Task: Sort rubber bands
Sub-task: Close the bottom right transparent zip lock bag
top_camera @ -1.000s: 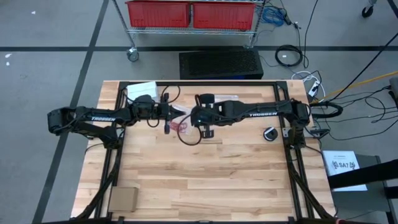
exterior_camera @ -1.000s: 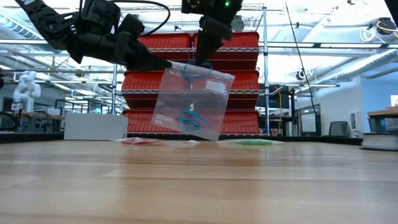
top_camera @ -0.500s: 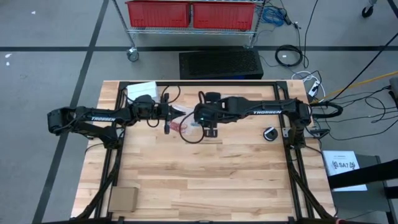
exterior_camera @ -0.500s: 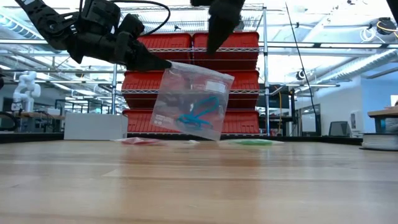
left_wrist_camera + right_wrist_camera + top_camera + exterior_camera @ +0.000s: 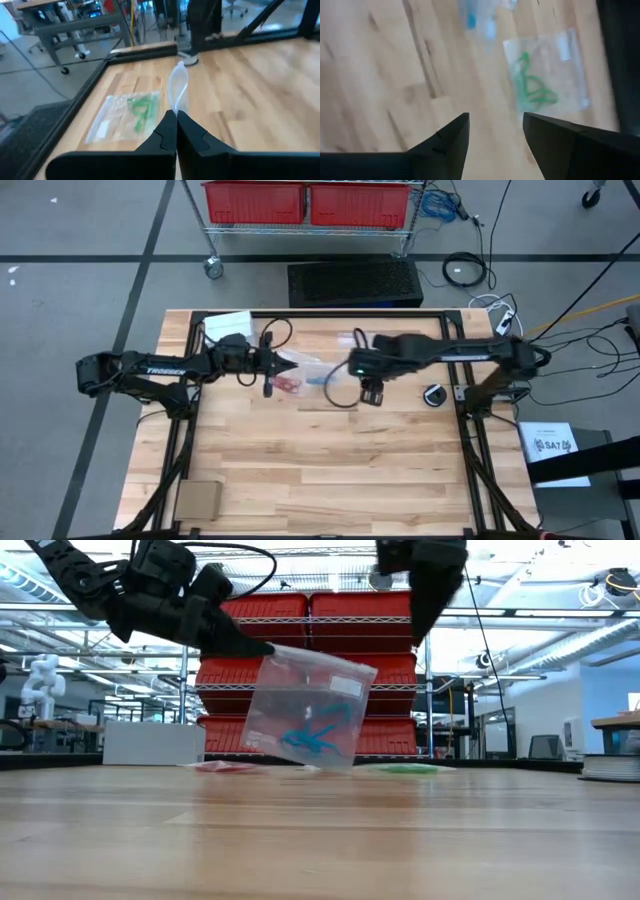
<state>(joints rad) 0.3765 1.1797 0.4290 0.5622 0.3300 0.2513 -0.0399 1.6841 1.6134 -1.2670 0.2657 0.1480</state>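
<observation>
A clear plastic bag (image 5: 305,690) with blue rubber bands (image 5: 315,735) gathered at its bottom hangs over the table's far middle, held by my shut left gripper (image 5: 262,643). My right gripper (image 5: 422,632) is open and empty; it points down, to the right of the bag and above it. In the right wrist view its fingers (image 5: 450,142) stand apart over bare wood. A bag with green rubber bands (image 5: 540,80) and a bag with red rubber bands (image 5: 290,385) lie flat on the table. My left gripper pinches the bag's top edge at its left corner (image 5: 270,648) between its two fingers. They come from the table's left, slanting a little downward. The film (image 5: 178,87) runs out edge-on from the shut fingertips. The bag hangs tilted below them, its mouth edge sloping down to the right.
A black frame rail (image 5: 320,317) runs along the table's far side. On the right lies a tape roll (image 5: 435,395), at the near left corner a cardboard piece (image 5: 197,500), at the far left a white box (image 5: 225,323). Bare wood fills the near half.
My right gripper has opened, left the bag's mouth and gone toward the table's right edge. The blue band it held at the top of the bag has dropped to the others at the bottom. The left gripper and the bag have stayed in place.
</observation>
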